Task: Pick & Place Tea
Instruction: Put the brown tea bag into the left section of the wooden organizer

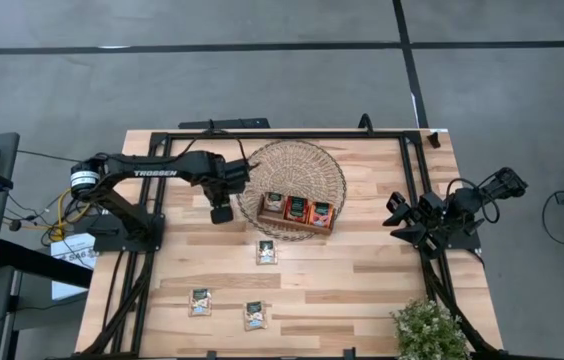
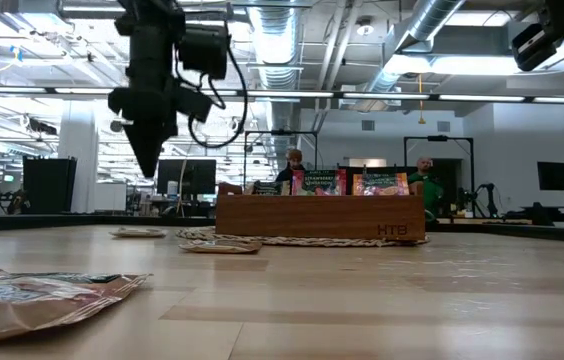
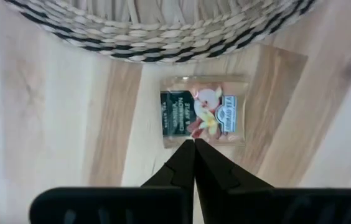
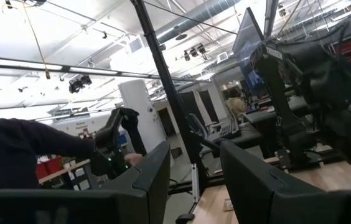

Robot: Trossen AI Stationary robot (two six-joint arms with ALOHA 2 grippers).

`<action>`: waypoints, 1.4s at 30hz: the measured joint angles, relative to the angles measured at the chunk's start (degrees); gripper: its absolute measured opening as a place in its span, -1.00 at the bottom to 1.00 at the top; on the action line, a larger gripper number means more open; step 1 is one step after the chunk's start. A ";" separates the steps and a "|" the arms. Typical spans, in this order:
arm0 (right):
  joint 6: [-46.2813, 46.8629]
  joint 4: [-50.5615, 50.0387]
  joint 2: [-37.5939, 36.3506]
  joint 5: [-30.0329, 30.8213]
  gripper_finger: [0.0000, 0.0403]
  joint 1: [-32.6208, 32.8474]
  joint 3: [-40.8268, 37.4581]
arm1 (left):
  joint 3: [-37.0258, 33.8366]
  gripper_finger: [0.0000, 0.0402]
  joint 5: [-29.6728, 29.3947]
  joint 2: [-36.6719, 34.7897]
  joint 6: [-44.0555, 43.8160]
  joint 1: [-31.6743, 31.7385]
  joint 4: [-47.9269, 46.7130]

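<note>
My left gripper (image 1: 221,213) (image 2: 148,165) hangs shut in the air beside the left rim of a round woven mat (image 1: 302,165). In its wrist view the shut fingers (image 3: 194,144) point at one cream tea sachet (image 3: 203,112) lying flat on the table next to the mat's rim. Three sachets lie flat on the wood: one below the mat (image 1: 266,252) and two near the front edge (image 1: 199,302) (image 1: 255,315). A brown wooden tray (image 1: 299,226) (image 2: 319,218) sits on the mat with three sachets standing in it (image 1: 296,209). My right gripper (image 1: 399,222) (image 4: 194,177) waits open at the table's right edge.
A black frame rail runs around the table (image 1: 292,133). A small green plant (image 1: 429,328) stands at the near right corner. Bare wood lies between the mat and the front sachets. In the low view, people sit in the room behind the tray (image 2: 294,165).
</note>
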 joint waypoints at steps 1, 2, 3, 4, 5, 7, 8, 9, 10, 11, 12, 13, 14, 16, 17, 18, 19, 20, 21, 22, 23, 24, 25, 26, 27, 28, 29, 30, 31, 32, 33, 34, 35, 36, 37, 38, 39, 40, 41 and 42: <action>-0.05 0.00 0.01 0.00 -0.33 0.00 0.00 | 1.01 -1.00 -0.29 0.00 0.28 -0.25 -1.12; -0.17 0.00 0.02 0.00 -0.33 0.00 0.00 | 1.94 -1.00 -0.78 -0.02 0.59 -0.57 -2.04; -0.57 0.00 0.00 0.02 -0.33 0.00 0.00 | 2.81 -1.00 -1.20 -0.02 0.82 -0.87 -2.75; -0.89 0.00 0.01 0.00 -0.33 0.00 0.00 | 3.50 -1.00 -1.48 -0.05 1.05 -1.03 -3.17; -1.00 0.00 0.00 0.04 -0.33 0.00 0.00 | 3.78 -1.00 -1.54 -0.11 1.17 -1.15 -3.28; -1.28 0.02 0.01 0.02 -0.33 0.00 0.00 | 3.74 -1.00 -1.27 -0.11 1.12 -1.17 -3.65; -1.31 0.02 0.01 0.02 -0.33 0.00 0.00 | 3.61 -1.00 -0.78 -0.11 0.95 -1.14 -3.72; -1.32 0.02 0.01 0.02 -0.33 0.00 0.00 | 3.40 -1.00 -0.05 -0.11 0.77 -1.10 -3.54; -1.34 0.02 0.01 0.02 -0.33 0.00 0.00 | 2.99 -1.00 0.47 -0.11 0.44 -1.10 -2.96; -1.33 0.02 0.00 0.02 -0.33 0.00 0.00 | 2.44 -1.00 0.49 -0.11 -0.01 -1.13 -2.20; -1.20 0.02 0.00 0.02 -0.33 0.00 0.00 | 1.88 -1.00 0.49 -0.11 -0.23 -1.10 -1.52; -0.98 0.02 0.01 0.02 -0.33 0.00 0.00 | 1.40 -1.00 0.49 -0.11 -0.57 -1.10 -0.98; -0.96 0.04 0.00 0.02 -0.33 0.00 0.00 | 1.04 -1.00 0.51 -0.11 -0.75 -1.01 -0.25; -0.96 0.04 0.02 0.02 -0.33 0.00 0.00 | 0.16 -1.00 0.50 -0.11 -1.41 -0.73 1.52; -0.96 0.04 0.02 0.02 -0.33 0.00 0.00 | -0.34 -1.00 0.49 -0.11 -1.70 -0.69 2.64; -0.94 0.04 0.00 0.00 -0.33 0.00 0.00 | -0.80 -1.00 0.44 -0.11 -1.68 -0.67 3.72; -0.94 0.04 0.01 0.00 -0.33 0.00 0.00 | -1.20 -1.00 0.47 -0.11 -1.61 -0.68 4.52; -0.94 0.04 0.02 0.00 -0.33 0.00 0.00 | -1.47 -1.00 0.51 -0.11 -1.51 -0.71 4.92; -0.92 0.04 0.01 0.00 -0.33 0.00 0.00 | -1.70 -1.00 0.52 -0.11 -1.48 -0.73 5.00; -0.92 0.04 0.02 0.00 -0.33 0.00 0.00 | -1.98 -1.00 0.70 -0.11 -1.52 -0.73 5.16; -0.92 0.05 0.02 0.00 -0.33 0.00 0.00 | -2.24 -1.00 0.76 -0.11 -1.56 -0.73 5.24; -0.92 0.07 0.02 0.00 -0.33 0.00 0.00 | -2.47 -0.99 0.58 -0.11 -1.59 -0.73 5.29; -0.92 0.07 0.02 0.00 -0.33 0.00 0.00 | -2.65 -0.97 0.51 -0.11 -1.61 -0.71 5.29; -0.92 0.07 0.01 -0.02 -0.33 0.00 0.00 | -2.86 -0.94 0.51 -0.11 -1.61 -0.71 5.33; -0.90 0.07 0.02 -0.02 -0.33 0.00 0.00 | -2.92 -0.91 0.50 -0.09 -1.62 -0.69 5.25; -0.90 0.07 0.00 -0.02 -0.33 0.00 0.00 | -2.92 -0.87 0.53 -0.09 -1.63 -0.71 5.23; -0.90 0.07 0.02 -0.02 -0.33 0.00 0.00 | -2.92 -0.83 0.51 -0.09 -1.62 -0.71 5.29; -0.90 0.09 0.00 -0.02 -0.33 0.00 0.00 | -2.92 -0.78 0.51 -0.09 -1.59 -0.71 5.39; -0.87 0.09 0.02 -0.02 -0.33 0.00 0.00 | -2.92 -0.72 0.51 -0.09 -1.58 -0.71 5.42; -0.77 0.11 0.02 -0.02 -0.33 0.00 0.00 | -2.92 -0.67 0.51 -0.09 -1.50 -0.71 5.46; -0.60 0.11 0.02 -0.02 -0.33 0.00 0.00 | -2.92 -0.61 0.49 -0.09 -1.17 -0.71 5.49; -0.31 0.11 0.00 -0.02 -0.33 0.00 0.00 | -2.92 -0.55 0.43 -0.07 -0.71 -0.71 5.49; 0.10 0.11 0.01 -0.04 -0.33 0.00 0.00 | -2.92 -0.49 0.41 -0.09 -0.41 -0.71 5.49; 0.38 0.11 0.01 -0.04 -0.33 0.00 0.00 | -2.92 -0.43 0.35 -0.08 0.08 -0.67 5.54; 0.58 0.11 0.02 -0.04 -0.33 0.00 0.00 | -2.92 -0.37 0.20 0.06 0.71 -0.47 5.67; 0.61 0.11 0.02 -0.05 -0.33 0.00 0.00 | -2.92 -0.31 0.13 0.28 1.29 -0.32 5.88; 0.59 0.11 0.02 -0.07 -0.33 0.00 0.00 | -2.92 -0.26 0.49 0.70 1.44 -0.05 6.13; 0.59 0.11 0.02 -0.08 -0.33 0.00 0.00 | -2.92 -0.22 0.99 1.14 1.50 0.34 6.30; 0.59 0.10 0.02 -0.09 -0.33 0.00 0.00 | -3.00 -0.19 1.49 1.44 1.63 0.86 6.49; 0.61 0.09 0.01 -0.09 -0.33 0.00 0.00 | -3.32 -0.16 1.68 1.73 2.04 1.33 7.18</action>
